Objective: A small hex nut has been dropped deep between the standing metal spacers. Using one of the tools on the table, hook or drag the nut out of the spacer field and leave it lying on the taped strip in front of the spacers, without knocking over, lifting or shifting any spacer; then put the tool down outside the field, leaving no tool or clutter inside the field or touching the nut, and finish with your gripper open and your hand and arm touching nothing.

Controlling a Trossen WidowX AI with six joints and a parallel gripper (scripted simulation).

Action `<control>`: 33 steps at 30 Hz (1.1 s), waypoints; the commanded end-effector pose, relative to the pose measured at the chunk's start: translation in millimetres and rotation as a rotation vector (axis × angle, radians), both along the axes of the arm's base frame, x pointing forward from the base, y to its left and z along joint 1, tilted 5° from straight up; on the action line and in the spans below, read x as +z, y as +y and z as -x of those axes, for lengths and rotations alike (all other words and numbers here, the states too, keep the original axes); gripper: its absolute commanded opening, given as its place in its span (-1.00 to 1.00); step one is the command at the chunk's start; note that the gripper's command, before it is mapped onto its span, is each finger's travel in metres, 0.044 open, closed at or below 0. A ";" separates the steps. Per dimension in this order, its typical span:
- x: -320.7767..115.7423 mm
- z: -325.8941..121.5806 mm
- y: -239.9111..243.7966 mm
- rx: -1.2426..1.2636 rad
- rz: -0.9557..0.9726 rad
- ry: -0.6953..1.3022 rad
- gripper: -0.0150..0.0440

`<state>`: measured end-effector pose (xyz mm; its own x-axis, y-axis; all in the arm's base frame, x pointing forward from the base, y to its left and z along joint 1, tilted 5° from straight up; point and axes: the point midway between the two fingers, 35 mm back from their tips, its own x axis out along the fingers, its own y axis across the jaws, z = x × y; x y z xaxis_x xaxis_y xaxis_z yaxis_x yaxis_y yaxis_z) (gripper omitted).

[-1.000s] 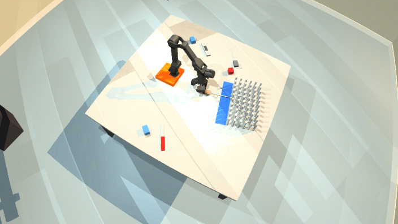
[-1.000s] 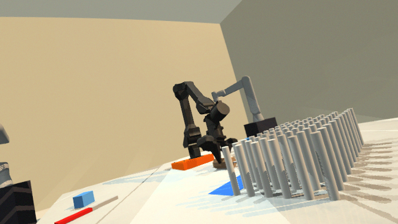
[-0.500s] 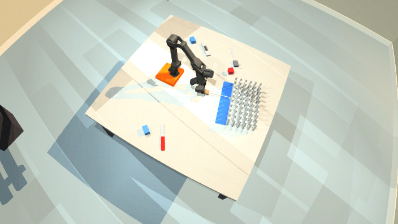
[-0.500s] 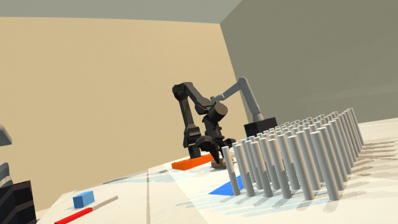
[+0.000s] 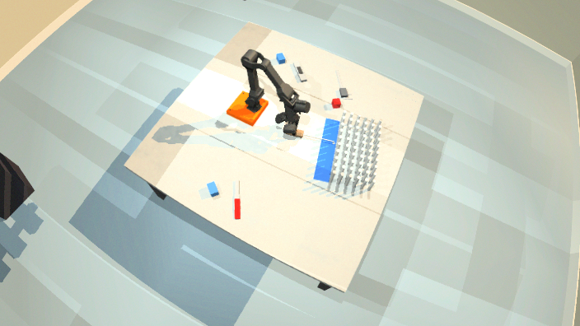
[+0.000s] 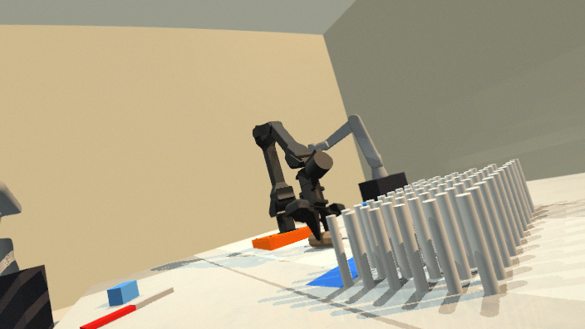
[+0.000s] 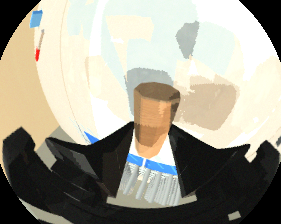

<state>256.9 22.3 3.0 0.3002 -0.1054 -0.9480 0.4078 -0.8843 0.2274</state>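
Hex nut can't be made out; location can't be told. Wooden handle [image 5: 299,133] [image 6: 324,240] [image 7: 153,120] is clamped between jaws of gripper [image 5: 296,132] [image 6: 322,235] [image 7: 151,125]. In top view, thin shaft [image 5: 318,137] is pointed toward 3 o'clock, over blue strip [image 5: 325,158] [image 6: 338,274] [image 7: 161,166], tip seen near upright spacers [image 5: 357,151] [image 6: 439,243] [image 7: 165,187].

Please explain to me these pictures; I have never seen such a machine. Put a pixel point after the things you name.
The machine is one black jointed arm on an orange base [image 5: 236,111] [image 6: 269,243]. The top picture looks down from above, the exterior one looks from beside the spacers, and the wrist one looks along the gripping end.

That gripping end, the tool [image 5: 297,133] [image 6: 323,239] [image 7: 151,125], is closed on a wooden handle [image 7: 153,117]. From the handle a thin rod reaches over the blue strip [image 5: 324,164] [image 6: 334,277].

Behind the strip stand many grey spacers [image 5: 357,151] [image 6: 439,243]. Elsewhere on the table lie a red-handled implement [image 5: 237,208] [image 6: 110,316], small blue blocks and a red block [image 5: 336,103]. I cannot make out the nut.
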 end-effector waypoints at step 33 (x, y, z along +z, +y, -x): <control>26.0 10.9 -7.4 0.004 -0.003 -0.008 -0.49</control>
